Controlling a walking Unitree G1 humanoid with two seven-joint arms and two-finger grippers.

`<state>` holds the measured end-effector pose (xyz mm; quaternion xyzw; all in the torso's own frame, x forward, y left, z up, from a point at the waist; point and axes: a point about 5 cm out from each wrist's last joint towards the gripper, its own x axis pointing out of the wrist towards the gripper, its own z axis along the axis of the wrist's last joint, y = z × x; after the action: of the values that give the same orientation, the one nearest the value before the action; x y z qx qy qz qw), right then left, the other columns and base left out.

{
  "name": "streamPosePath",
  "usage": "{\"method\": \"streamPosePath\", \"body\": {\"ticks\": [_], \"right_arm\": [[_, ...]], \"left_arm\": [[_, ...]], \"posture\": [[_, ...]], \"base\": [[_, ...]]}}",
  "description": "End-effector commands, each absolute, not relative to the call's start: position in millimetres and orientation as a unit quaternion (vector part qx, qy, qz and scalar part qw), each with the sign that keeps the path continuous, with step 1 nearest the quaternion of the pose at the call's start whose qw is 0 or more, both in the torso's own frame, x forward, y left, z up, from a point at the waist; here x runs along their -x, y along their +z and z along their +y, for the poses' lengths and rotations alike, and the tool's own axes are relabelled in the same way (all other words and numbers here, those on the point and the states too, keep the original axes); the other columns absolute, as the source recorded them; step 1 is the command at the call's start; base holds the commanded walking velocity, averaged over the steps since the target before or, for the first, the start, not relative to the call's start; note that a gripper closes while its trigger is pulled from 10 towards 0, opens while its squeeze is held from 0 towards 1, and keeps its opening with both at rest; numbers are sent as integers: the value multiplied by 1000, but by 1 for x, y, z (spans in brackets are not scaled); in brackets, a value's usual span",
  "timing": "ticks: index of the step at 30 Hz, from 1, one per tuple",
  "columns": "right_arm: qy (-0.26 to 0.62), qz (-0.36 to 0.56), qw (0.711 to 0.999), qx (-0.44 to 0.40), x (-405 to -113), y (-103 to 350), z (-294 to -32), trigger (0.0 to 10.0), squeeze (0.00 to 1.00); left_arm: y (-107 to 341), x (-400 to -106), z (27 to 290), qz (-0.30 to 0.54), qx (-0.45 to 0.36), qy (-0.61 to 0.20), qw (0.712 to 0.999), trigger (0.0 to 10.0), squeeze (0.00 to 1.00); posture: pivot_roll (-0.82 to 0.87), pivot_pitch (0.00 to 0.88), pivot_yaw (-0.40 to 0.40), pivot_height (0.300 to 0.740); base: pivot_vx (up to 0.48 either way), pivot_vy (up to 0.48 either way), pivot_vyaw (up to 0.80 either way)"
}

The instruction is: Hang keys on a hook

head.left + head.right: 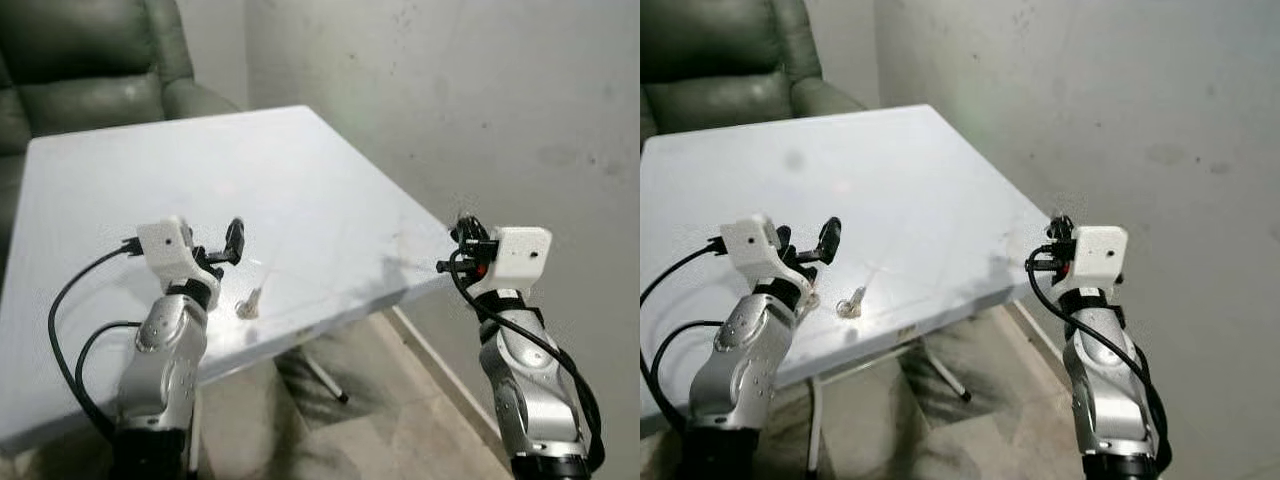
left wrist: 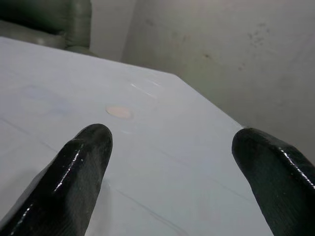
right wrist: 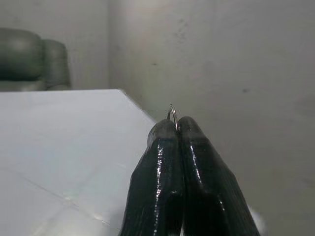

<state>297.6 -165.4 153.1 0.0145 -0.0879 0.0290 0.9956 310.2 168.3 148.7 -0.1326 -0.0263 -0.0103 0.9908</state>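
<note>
My right jaws (image 3: 173, 129) pinch the key ring (image 3: 172, 114) off the worktop (image 1: 300, 200) edge; left jaws (image 2: 170, 147) wide, idle. Next: find a hook.

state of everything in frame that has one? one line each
left gripper: open, fingers spread wide, held well above the table
right gripper: shut on a key ring, raised past the table's right edge, facing the wall
key ring: pinched between the fingertips, a small loop poking out
key: lying flat on the table by the left gripper, not held
table: upright
</note>
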Motion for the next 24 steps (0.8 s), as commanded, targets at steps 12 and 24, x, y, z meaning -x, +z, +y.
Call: {"method": "streamPosePath", "body": {"ticks": [12,24], "right_arm": [[38,-75,996,-26,-302,156,-164,10000,0],[40,-78,996,-22,-306,158,-163,10000,0]], "left_arm": [[149,-309,166,-18,150,-15,988,10000,0],[152,-312,170,-25,124,-31,991,10000,0]], "posture": [[-28,23,-78,740],[-29,0,-78,740]], "base": [[0,0,-559],[0,0,-717]]}}
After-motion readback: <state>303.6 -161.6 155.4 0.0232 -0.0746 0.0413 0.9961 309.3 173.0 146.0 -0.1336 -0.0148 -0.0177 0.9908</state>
